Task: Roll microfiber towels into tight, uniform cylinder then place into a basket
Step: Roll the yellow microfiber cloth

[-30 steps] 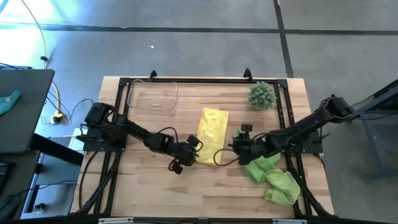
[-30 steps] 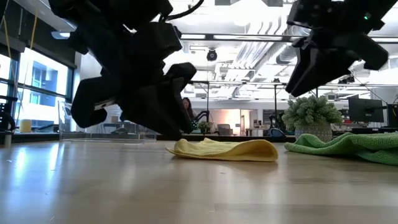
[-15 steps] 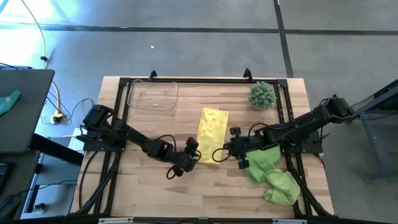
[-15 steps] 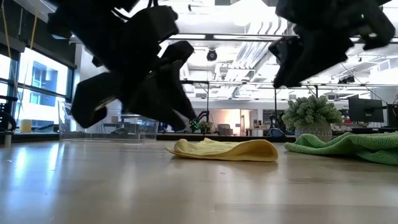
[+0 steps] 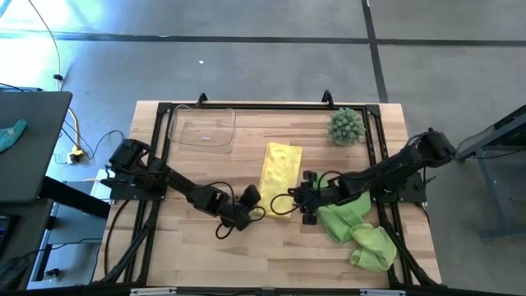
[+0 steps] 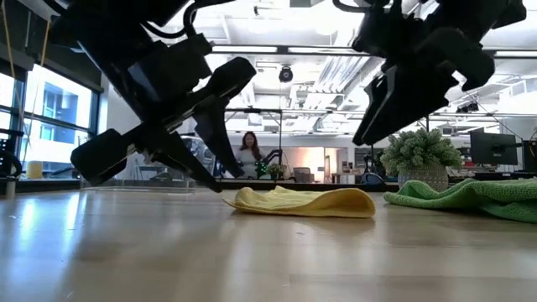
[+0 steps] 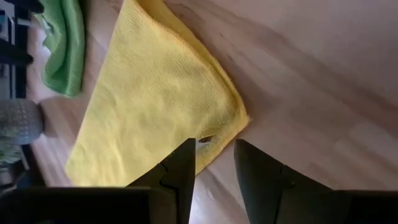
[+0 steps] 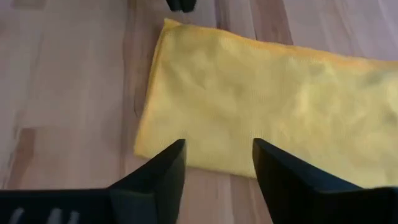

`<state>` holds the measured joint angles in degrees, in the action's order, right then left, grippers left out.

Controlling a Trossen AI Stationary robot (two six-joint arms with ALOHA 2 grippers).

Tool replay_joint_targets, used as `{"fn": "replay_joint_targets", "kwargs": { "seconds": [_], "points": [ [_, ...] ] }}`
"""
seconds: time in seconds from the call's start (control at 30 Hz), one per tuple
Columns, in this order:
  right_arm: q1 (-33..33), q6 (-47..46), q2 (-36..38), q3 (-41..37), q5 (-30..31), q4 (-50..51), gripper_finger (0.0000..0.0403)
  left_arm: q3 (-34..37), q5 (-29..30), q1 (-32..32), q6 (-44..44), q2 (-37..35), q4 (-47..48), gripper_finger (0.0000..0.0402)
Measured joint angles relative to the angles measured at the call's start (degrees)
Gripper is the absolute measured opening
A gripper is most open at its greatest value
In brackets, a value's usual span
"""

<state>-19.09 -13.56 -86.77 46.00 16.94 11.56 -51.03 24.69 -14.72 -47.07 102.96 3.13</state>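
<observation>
No towel has been rolled yet. The pale yellow microfiber towel (image 5: 281, 168) lies flat mid-worktop, and the two crumpled light green microfiber towels (image 5: 358, 228) are heaped to its right. The shallow clear plastic basket (image 5: 202, 126) stands empty at the far left.

The left gripper (image 5: 254, 214) and right gripper (image 5: 293, 203) are poised at the yellow towel's near end, each with fingers spread and nothing held. Bare wooden worktop (image 5: 288, 255) is left open nearer the front edge; the green heap crowds the right.
</observation>
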Motion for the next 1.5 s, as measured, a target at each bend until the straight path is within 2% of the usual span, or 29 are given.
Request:
{"fn": "replay_joint_targets", "kwargs": {
  "seconds": [0.1, 0.23, 0.47, 0.7, 0.77, 1.07, 1.37, 1.5],
  "points": [
    [-0.07, 0.06, -0.01, 0.0, -2.62, 0.19, 0.0208, 0.0, 0.01, 0.47, -2.68, 0.0, 0.07, 0.0102],
    [-0.3, 1.46, -0.07, 0.0, -6.64, 0.29, 0.0215, 0.02, -0.28, 0.57, -7.3, 0.0, -0.27, 0.0102],
    [-1.14, 1.52, -2.42, 0.0, -7.41, 0.61, 0.0211, 0.04, -0.98, 0.88, -12.71, 2.94, -2.15, 0.0102],
    [-1.62, -2.06, -3.07, 0.02, -7.58, 0.74, 0.021, -0.07, 6.38, 0.36, -19.46, 6.51, -8.54, 0.0102],
    [-1.7, -2.9, -3.07, 0.02, -7.6, 0.86, 0.021, -0.07, 6.37, 0.15, -20.99, 6.51, -9.13, 0.0102],
    [-1.88, -4.59, -3.07, 0.02, -7.53, 1.09, 0.021, 0.04, 10.62, -2.0, -20.7, 5.88, -9.83, 0.0102],
    [-2.24, -8.79, -3.07, 0.01, -7.46, 0.84, 0.021, 0.04, 4.71, -1.63, -21.02, 5.86, -9.82, 0.0102],
    [-4.03, -7.0, -3.6, 0.02, -5.66, 0.57, 0.021, 0.04, 0.52, -0.52, -19.68, 5.81, -9.3, 0.0102]
  ]
}}
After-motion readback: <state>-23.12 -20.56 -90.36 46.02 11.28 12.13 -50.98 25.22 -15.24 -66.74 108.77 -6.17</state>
